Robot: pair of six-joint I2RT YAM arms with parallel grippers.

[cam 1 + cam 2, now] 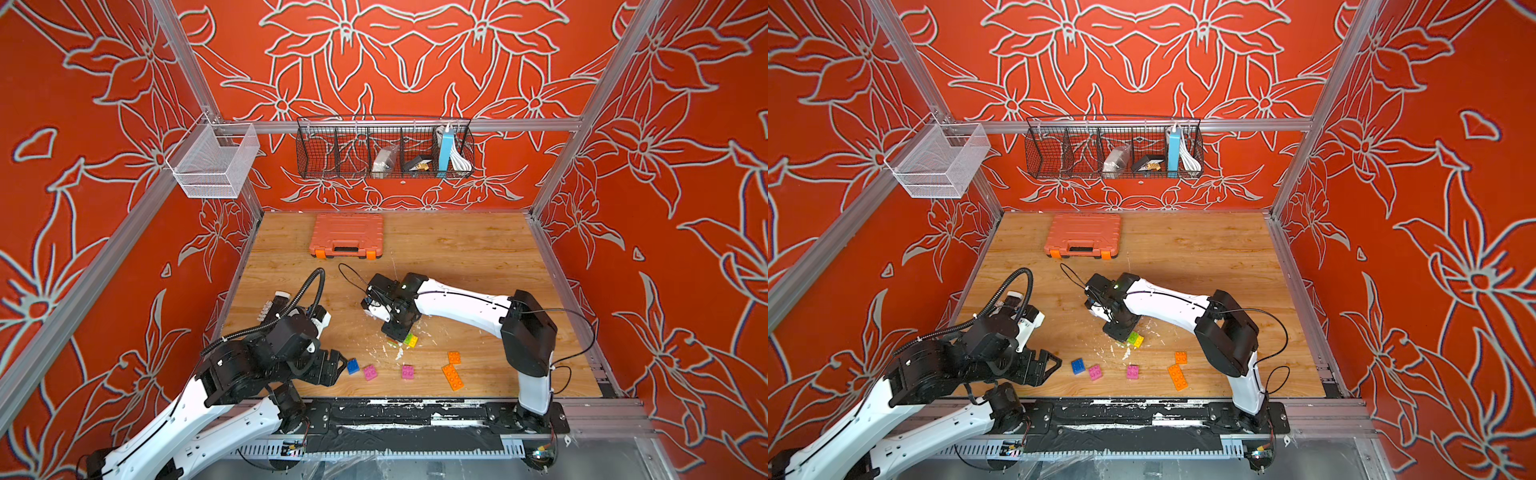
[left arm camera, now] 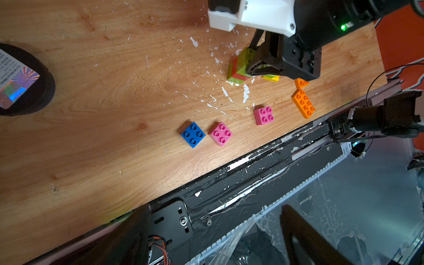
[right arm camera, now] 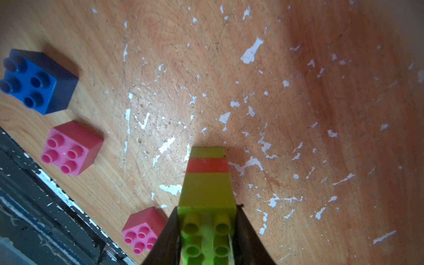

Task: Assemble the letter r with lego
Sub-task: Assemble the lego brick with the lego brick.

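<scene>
- The right gripper [image 3: 207, 231] is clamped on the flat sides of the stack [image 3: 207, 183]. It is green-red-green glossy plastic, with round studs at the held end.
- Likely best: keep the squeeze square and lower the stack straight, so it doesn't tip on the scuffed wood table [image 3: 298, 103].
- The yellow brick [image 2: 271, 78] lies just beside the jaws, with a pink brick [image 3: 143, 229] near.
- The blue brick [image 1: 353, 366] lies farther off, just beside the left gripper [image 1: 337, 365], whose jaws are apart and empty.
</scene>
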